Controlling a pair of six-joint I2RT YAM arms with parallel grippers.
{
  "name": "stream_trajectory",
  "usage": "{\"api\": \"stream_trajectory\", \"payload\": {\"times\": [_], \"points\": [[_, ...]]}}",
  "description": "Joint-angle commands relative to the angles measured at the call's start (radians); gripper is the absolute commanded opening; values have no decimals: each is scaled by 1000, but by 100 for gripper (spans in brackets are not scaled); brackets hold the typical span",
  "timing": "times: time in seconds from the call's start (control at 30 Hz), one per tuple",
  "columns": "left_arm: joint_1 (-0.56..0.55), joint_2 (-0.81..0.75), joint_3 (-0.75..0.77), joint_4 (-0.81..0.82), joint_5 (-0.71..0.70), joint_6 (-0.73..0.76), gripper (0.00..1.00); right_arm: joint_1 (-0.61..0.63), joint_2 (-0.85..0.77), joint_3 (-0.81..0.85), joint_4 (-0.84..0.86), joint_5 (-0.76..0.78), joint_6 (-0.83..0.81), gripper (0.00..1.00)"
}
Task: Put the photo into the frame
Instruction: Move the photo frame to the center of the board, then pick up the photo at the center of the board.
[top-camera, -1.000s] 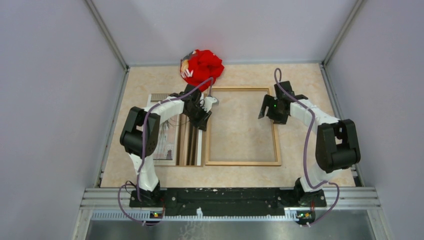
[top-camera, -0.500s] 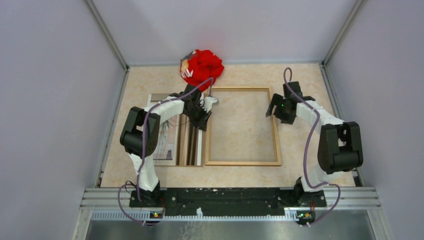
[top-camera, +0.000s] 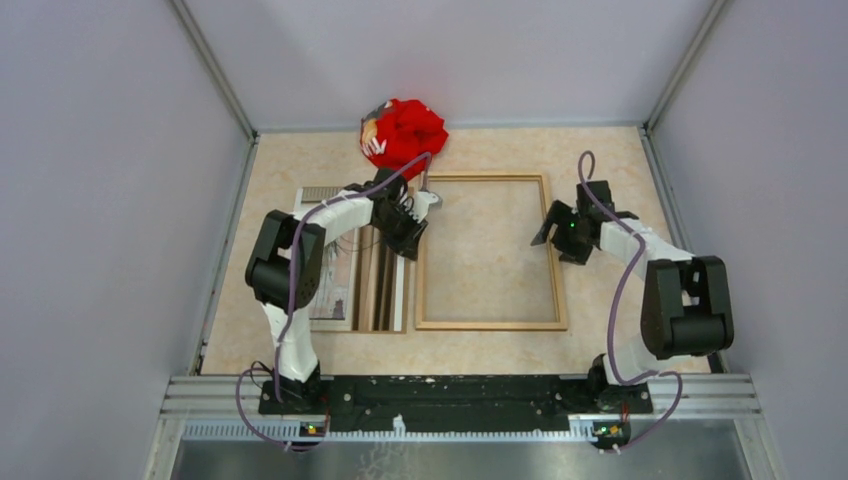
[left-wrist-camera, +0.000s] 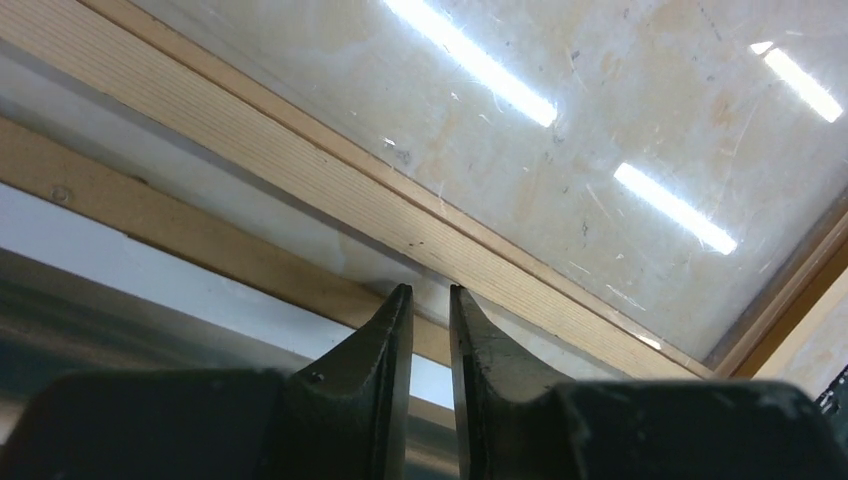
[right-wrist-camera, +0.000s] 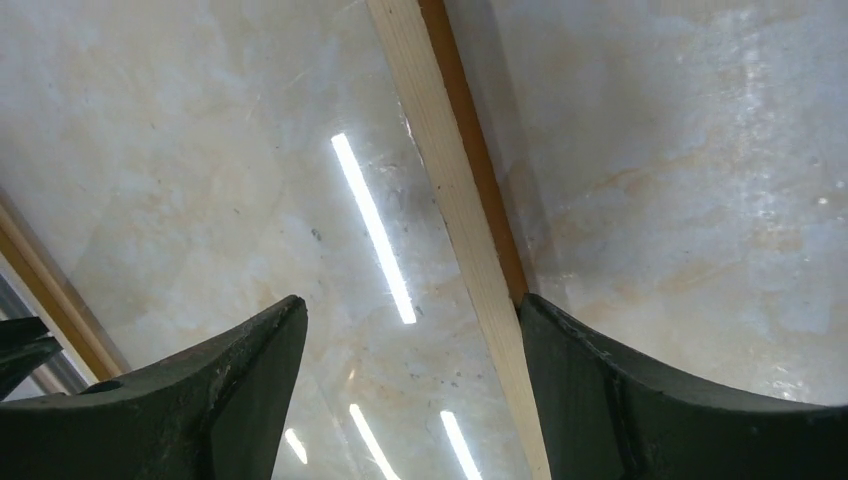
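Since a second earlier, the right gripper (top-camera: 553, 230) had been carried outward to the right rail of the frame (top-camera: 490, 325), which was straddled by widely parted jaws and nudged slightly rightward. At the left rail, the left gripper (top-camera: 405, 228) was held nearly closed, on nothing visible. The photo (top-camera: 330, 290) was left lying beside the frame; insertion was judged not yet begun.

You've got a beige marble-look desk (top-camera: 620, 160). The frame (top-camera: 490, 325) lies flat at ctr, long sides running near-to-far. Just left of it a brown board (top-camera: 385, 290) lies alongside, overlapping the photo (top-camera: 335, 290), also flat. A red cloth bundle (top-camera: 405, 135) sits at the far edge.
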Motion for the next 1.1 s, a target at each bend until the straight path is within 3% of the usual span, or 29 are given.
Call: {"api": "stream_trajectory", "payload": {"times": [0.0, 0.27, 0.47, 0.57, 0.7, 0.87, 1.07], "points": [[-39, 42, 50, 24, 34, -23, 26, -32, -100, -13, 17, -3, 16, 78], [-61, 85, 146, -10, 33, -23, 27, -68, -161, -48, -25, 0, 6, 78], [-33, -6, 142, -72, -2, 14, 42, -53, -288, -41, -44, 33, 58, 78], [38, -79, 172, -148, 12, 38, 53, 53, -339, -2, -30, 58, 115, 79], [181, -159, 209, -241, -25, 81, 60, 287, -290, 99, -11, 116, 189, 79], [398, -219, 151, -277, -132, 180, 64, 562, -94, 250, 61, 149, 255, 79], [660, -240, 51, -218, -247, 246, 64, 740, 192, 470, 106, 129, 301, 77]]}}
